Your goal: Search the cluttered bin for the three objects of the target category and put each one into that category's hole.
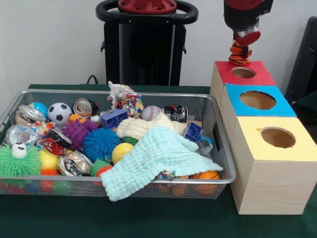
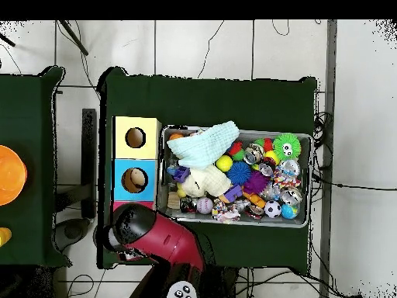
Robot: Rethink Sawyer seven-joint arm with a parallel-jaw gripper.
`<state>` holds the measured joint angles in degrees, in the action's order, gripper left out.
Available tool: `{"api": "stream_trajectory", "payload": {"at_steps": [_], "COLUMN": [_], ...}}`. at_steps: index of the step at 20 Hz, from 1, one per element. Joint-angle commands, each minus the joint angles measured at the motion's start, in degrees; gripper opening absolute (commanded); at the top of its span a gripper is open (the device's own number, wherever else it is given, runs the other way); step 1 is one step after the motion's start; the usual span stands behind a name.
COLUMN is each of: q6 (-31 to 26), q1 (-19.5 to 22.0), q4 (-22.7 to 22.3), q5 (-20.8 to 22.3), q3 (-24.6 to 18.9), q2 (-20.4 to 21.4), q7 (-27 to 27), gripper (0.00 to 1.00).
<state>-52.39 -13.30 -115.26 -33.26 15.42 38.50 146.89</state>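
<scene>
Jaws opening over an orange-and-black striped toy [image 1: 240,54], straight above the red box's hole [image 1: 243,72]; gripper [image 1: 241,48] hangs low there, presumably so a release drops it in. Blue box [image 1: 257,100] and yellow box [image 1: 277,137] sit alongside. Wire bin [image 1: 218,181] stays packed; mint cloth [image 1: 156,161] spills over its near rim, likely hiding toys. No writing legible.
</scene>
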Motion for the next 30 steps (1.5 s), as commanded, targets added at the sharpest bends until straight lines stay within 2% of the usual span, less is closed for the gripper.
{"api": "stream_trajectory", "payload": {"at_steps": [1,10,14,15,18,20,28,30], "q6": [6.73,7.03,9.16,9.54,10.23,11.34,12.18,16.06], "q1": [1.88,2.02,1.68,1.29,0.94,1.9,3.95,5.53], "q4": [4.07,3.4,3.76,4.08,4.7,3.67,3.01,2.91], "q5": [4.02,4.8,5.83,6.39,7.65,6.29,7.05,7.62], "q3": [-3.98,-4.55,-3.93,-3.32,-2.87,-4.0,-5.43,-6.37], "q2": [-3.32,-1.95,-2.02,-2.17,-2.29,-2.03,-2.07,-2.57], "q7": [1.65,0.92,1.16,2.41,2.05,1.88,-1.38,-4.04], "gripper": [1.0,1.0,1.0,0.0,0.0,0.0,0.0,0.0]}}
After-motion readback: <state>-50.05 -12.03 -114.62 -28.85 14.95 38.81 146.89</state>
